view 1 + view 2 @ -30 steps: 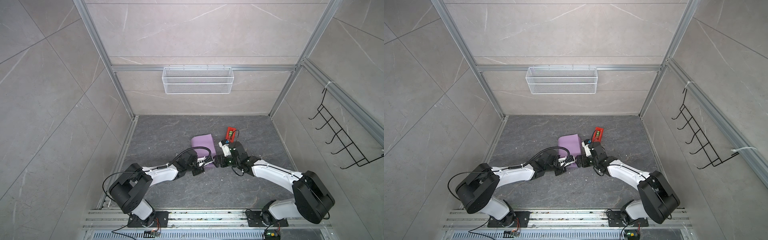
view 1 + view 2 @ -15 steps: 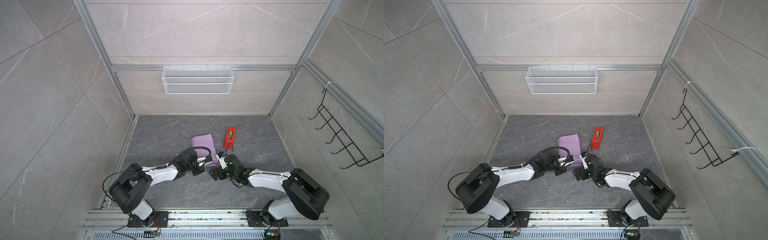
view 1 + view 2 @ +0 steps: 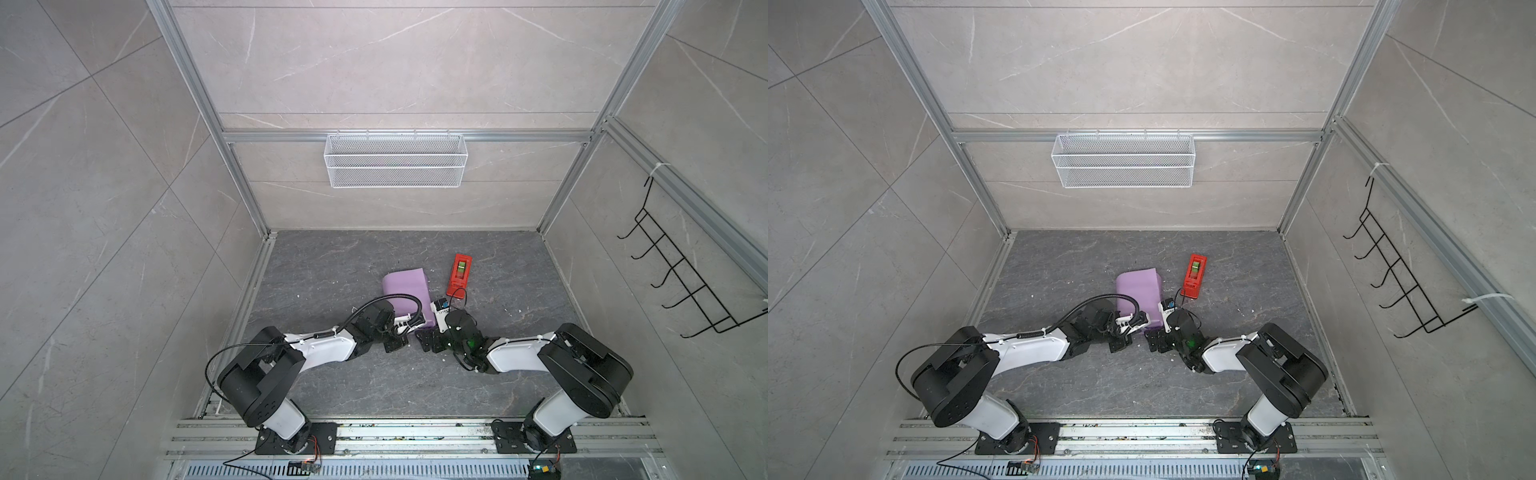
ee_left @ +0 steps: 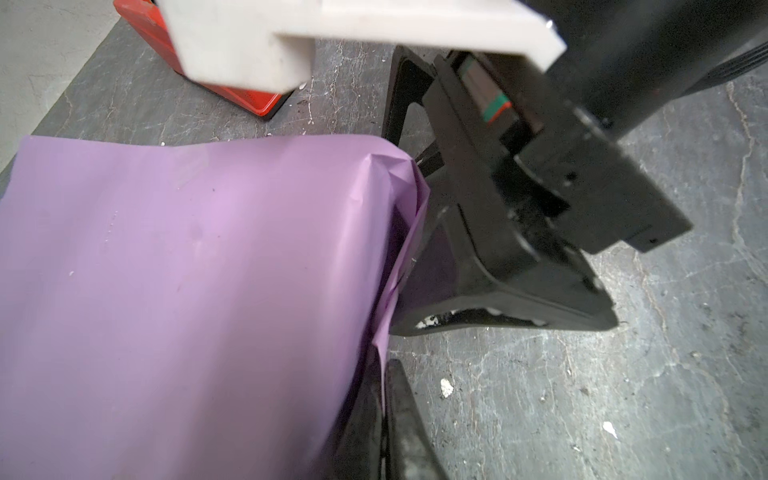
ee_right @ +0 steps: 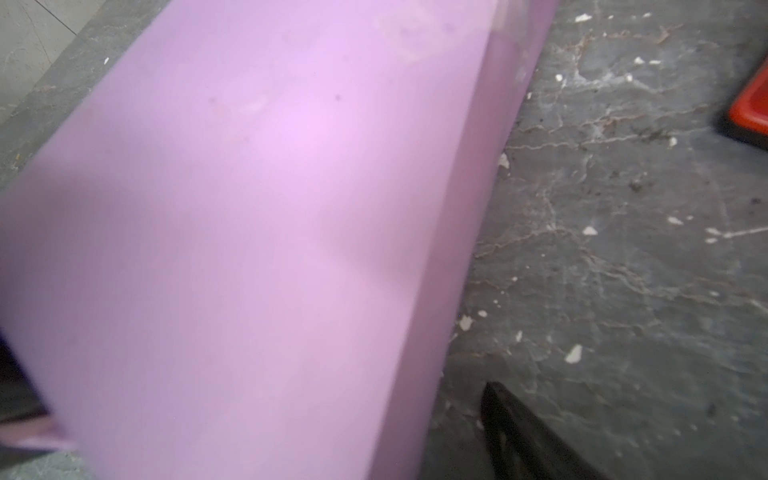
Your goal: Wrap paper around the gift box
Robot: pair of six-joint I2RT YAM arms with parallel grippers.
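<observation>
At the near end of the paper (image 3: 405, 289), left gripper (image 4: 384, 399) clamps its flap; right gripper (image 3: 431, 341) jaws stand apart alongside.

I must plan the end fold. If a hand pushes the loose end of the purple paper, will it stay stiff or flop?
Likely floppy: the paper looks thin and is crumpled at its corner. It probably keeps creases, since sharp folds show there. Along the top it lies smooth, so a push there may shift it as one piece.
</observation>
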